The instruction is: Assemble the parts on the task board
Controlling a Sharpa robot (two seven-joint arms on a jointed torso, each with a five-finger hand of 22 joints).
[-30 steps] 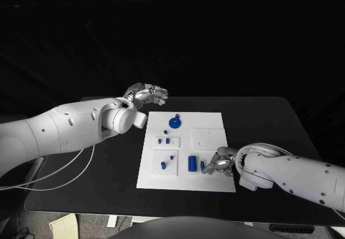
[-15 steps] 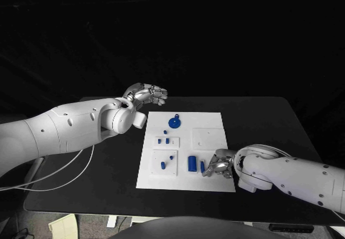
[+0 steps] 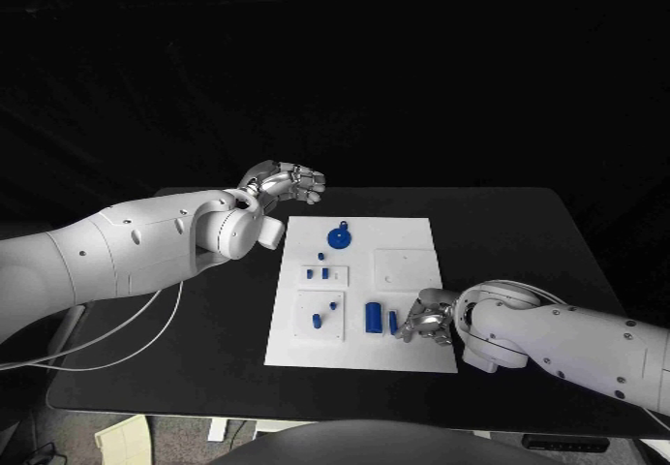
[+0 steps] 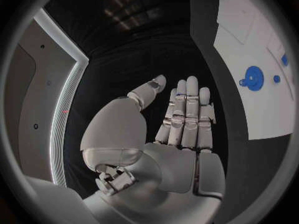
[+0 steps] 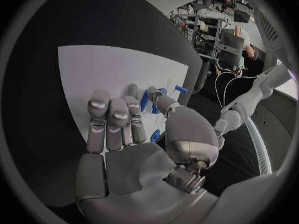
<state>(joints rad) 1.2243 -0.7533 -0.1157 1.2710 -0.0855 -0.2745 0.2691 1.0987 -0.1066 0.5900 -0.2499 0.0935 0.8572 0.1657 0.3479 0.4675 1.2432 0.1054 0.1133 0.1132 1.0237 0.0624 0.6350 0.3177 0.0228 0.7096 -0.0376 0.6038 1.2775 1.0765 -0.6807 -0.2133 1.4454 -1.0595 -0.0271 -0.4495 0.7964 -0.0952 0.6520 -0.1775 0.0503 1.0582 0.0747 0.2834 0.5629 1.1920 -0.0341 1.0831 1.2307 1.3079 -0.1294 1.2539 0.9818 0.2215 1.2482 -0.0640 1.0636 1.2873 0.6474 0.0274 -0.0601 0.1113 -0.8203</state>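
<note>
Task board lying at the middle of the black worktop, long side running from the near edge toward the far edge. Blue parts are spread over it: a round disc near the board's far edge, a small peg and a pair of pegs just nearer, an upright cylinder and a slim bar toward the near edge, with two small pieces on a raised plate beside them. The right hand hovers above the board's near right edge, fingers bunched and reaching toward the bar and cylinder; the wrist view shows blue pieces just beyond the fingertips, but whether any is pinched cannot be told. This closed-in posture suits a pick of one small part, probably the step in hand. The left hand hovers off the board's far left corner, fingers straight and together, holding nothing, apparently parked clear of the work. Assembly appears at an early stage.
</note>
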